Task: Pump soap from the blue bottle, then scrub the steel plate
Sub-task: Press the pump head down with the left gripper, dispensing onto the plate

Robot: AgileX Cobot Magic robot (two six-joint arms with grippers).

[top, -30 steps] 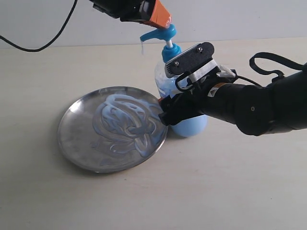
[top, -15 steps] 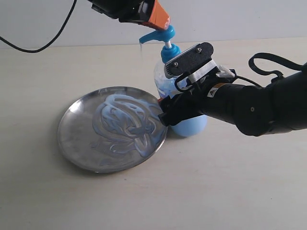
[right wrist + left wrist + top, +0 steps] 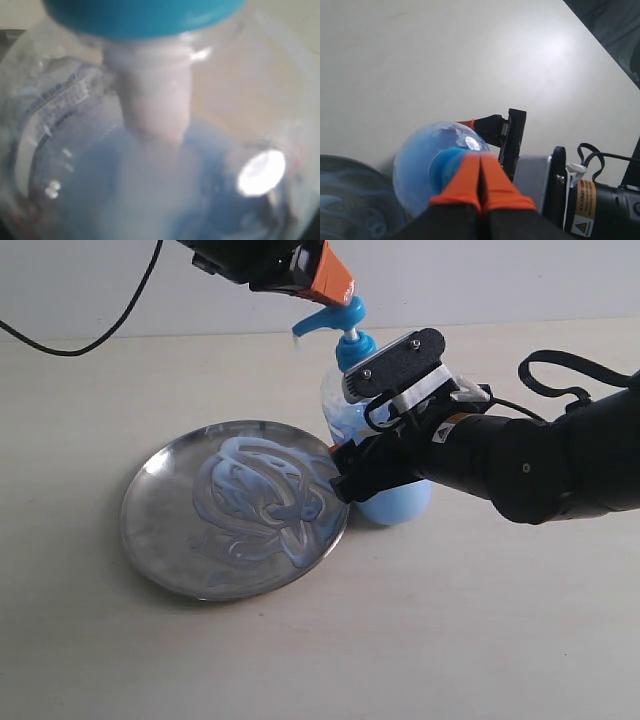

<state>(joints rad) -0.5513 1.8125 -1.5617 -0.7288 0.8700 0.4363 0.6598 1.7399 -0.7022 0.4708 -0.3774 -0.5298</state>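
Note:
The blue bottle (image 3: 395, 502) stands upright beside the steel plate (image 3: 160, 530), at its right rim. Pale blue soap (image 3: 265, 495) lies in swirls over the plate's middle. My left gripper (image 3: 338, 285) is shut with nothing between its orange fingers, its tip at the top of the blue pump head (image 3: 335, 316). The left wrist view shows those fingers (image 3: 481, 156) pressed together over the bottle (image 3: 417, 160). My right gripper (image 3: 355, 475) wraps the bottle's body. The bottle (image 3: 150, 175) fills the right wrist view, hiding that gripper's fingers.
The pale tabletop (image 3: 450, 640) stretches around the plate and bottle. A black cable (image 3: 90, 335) hangs at the back left. The right arm's black body (image 3: 540, 465) lies low over the table to the right of the bottle.
The thin soap thread hanging from the spout has shortened to almost nothing. My left gripper has shifted slightly down. The right arm and plate have not moved.

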